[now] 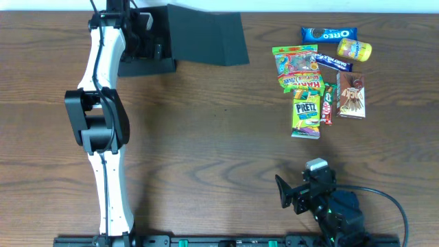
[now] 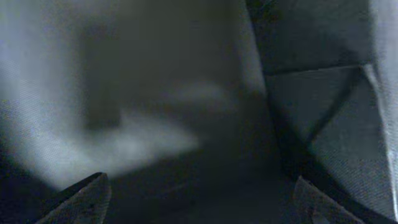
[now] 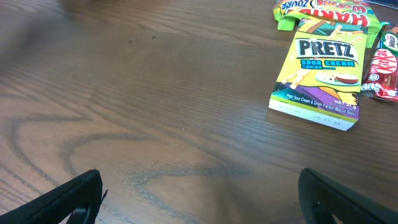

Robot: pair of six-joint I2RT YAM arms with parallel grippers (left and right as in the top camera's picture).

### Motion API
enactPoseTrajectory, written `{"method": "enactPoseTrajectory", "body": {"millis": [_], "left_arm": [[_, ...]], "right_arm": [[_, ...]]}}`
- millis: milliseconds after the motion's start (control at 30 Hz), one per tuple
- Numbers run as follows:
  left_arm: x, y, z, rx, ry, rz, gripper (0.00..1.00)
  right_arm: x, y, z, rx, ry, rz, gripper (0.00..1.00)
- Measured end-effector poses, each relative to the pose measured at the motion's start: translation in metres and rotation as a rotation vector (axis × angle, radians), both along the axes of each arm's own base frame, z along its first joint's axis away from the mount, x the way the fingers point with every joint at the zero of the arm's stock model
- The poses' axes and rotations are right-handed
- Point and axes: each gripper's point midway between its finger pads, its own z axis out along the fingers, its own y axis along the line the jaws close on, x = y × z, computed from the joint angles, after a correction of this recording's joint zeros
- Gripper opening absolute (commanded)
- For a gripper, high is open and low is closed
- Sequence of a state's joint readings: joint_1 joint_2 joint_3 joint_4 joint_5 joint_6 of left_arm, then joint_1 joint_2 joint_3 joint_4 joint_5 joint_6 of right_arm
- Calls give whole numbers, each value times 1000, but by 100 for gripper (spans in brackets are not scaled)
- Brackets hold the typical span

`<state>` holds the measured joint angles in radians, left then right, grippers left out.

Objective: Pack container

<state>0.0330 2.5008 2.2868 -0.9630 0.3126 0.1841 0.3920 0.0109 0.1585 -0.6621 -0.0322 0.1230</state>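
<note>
The dark container (image 1: 206,36) stands at the table's far left with its flat lid folded open to the right; its base (image 1: 147,65) is partly hidden behind my left arm. My left gripper (image 1: 140,31) reaches into it. In the left wrist view the gripper (image 2: 199,208) is open, with only the box's blurred dark inside (image 2: 311,106) between its fingertips (image 2: 84,200). My right gripper (image 1: 298,182) rests open near the front edge; in its own view the right gripper (image 3: 202,199) holds nothing over bare wood. The Pretz box (image 3: 320,74) lies ahead of it to the right.
A cluster of snacks lies at the back right: Oreo pack (image 1: 329,33), yellow packet (image 1: 354,49), gummy bag (image 1: 295,60), Pretz box (image 1: 306,113), KitKat (image 1: 328,103), brown packet (image 1: 352,96). The left arm (image 1: 103,123) spans the left side.
</note>
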Motion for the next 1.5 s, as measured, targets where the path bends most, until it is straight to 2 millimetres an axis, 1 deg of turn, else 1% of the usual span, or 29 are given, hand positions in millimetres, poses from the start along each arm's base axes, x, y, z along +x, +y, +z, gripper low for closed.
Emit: {"method": "enactPoseTrajectory", "body": {"millis": [200, 300, 433, 500, 633, 733, 767, 800, 867, 967, 1033, 1100, 1167, 1233, 1300, 1333, 1400, 1467, 1500], "left_arm": [[-41, -2, -9, -35, 201, 105, 95], [-60, -10, -9, -78, 295, 131, 95], [-79, -24, -8, -98, 378, 125, 96], [-91, -39, -7, -97, 420, 99, 95], [-110, -86, -6, -73, 469, 0, 95], [-121, -114, -5, -60, 485, -60, 96], [-125, -120, -5, -56, 494, -75, 95], [-133, -130, -5, -49, 510, -98, 95], [-138, -140, -4, -43, 520, -119, 95], [-141, -146, -4, -39, 521, -134, 95], [-141, -148, -4, -38, 516, -139, 95], [-134, -146, 0, -31, 480, -141, 95], [-119, -140, 13, -12, 384, -164, 96], [-104, -131, 37, 14, 267, -208, 95], [-91, -119, 74, 57, 116, -290, 95], [-84, -111, 97, 86, 30, -330, 95], [-75, -96, 136, 139, -106, -381, 95], [-63, -83, 158, 178, -203, -401, 95], [-57, -76, 161, 192, -228, -404, 95]], "right_arm": [[0, 0, 0, 0, 0, 0, 99], [0, 0, 0, 0, 0, 0, 99], [0, 0, 0, 0, 0, 0, 99], [0, 0, 0, 0, 0, 0, 99], [0, 0, 0, 0, 0, 0, 99], [0, 0, 0, 0, 0, 0, 99], [0, 0, 0, 0, 0, 0, 99], [0, 0, 0, 0, 0, 0, 99], [0, 0, 0, 0, 0, 0, 99], [0, 0, 0, 0, 0, 0, 99], [0, 0, 0, 0, 0, 0, 99], [0, 0, 0, 0, 0, 0, 99], [0, 0, 0, 0, 0, 0, 99], [0, 0, 0, 0, 0, 0, 99], [0, 0, 0, 0, 0, 0, 99], [0, 0, 0, 0, 0, 0, 99], [0, 0, 0, 0, 0, 0, 99], [0, 0, 0, 0, 0, 0, 99], [0, 0, 0, 0, 0, 0, 99]]}}
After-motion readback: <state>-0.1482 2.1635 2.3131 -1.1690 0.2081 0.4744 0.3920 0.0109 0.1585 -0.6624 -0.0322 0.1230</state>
